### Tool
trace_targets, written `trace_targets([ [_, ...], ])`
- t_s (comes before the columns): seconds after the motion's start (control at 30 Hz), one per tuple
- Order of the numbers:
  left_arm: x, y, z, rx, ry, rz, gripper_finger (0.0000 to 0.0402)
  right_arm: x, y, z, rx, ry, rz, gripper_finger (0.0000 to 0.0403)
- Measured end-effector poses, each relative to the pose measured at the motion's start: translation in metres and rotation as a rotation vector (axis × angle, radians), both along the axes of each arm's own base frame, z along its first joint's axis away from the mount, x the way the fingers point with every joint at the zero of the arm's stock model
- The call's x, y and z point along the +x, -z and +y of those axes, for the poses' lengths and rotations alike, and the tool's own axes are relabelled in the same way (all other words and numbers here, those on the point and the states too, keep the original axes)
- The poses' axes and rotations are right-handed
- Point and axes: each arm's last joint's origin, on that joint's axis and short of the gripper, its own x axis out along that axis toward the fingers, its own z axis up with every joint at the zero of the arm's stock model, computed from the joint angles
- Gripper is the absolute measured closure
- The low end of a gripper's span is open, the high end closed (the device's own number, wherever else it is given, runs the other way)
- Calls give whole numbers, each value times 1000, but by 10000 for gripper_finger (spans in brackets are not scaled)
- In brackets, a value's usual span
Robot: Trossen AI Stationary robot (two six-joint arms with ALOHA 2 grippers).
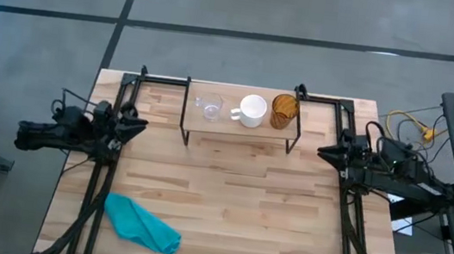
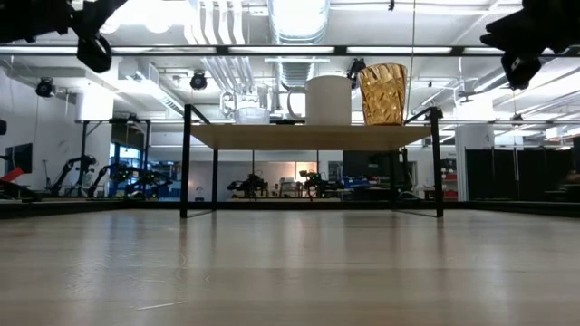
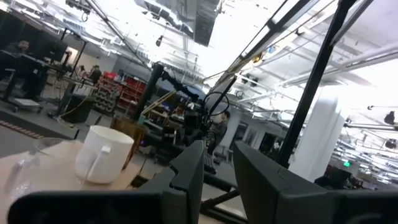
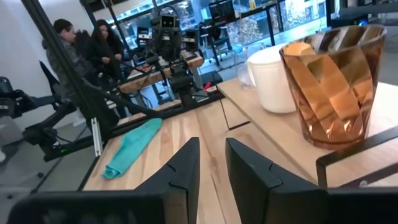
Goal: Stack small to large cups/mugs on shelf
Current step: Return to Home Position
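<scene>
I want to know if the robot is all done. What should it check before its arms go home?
1. All cups on the shelf: ok. The glass cup, white mug and brown cup stand on it.
2. Small to large in a row: ok.
3. Cups upright: ok in the low view.
4. Grippers empty: ok. The left gripper and right gripper are nearly shut and hold nothing.
5. Arms clear of the shelf: ok. Each is at its own side of the table.
6. Cloth out of the way: ok, it lies far from the shelf.
</scene>
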Motion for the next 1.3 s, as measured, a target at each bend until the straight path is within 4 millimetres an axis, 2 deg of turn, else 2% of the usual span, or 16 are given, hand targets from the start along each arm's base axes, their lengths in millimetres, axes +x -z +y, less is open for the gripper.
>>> trace_targets([
  [0.27,9,21,0,-9,-17,-99,327,4,3,-1,13,3,14,322],
  [0.47,14,38,2,-37,-85,-113,327,18,17,-3,-8,3,-94,326],
  [0.67,15,44,4,-58,-150,-100,327,35,45,-6,13,1,-211,332],
  [0.87,15,45,5,-67,-166,-99,327,42,73,-8,27,2,-173,328],
  [1.3,20,50,5,-61,-167,-41,327,43,77,-8,43,1,-130,334],
])
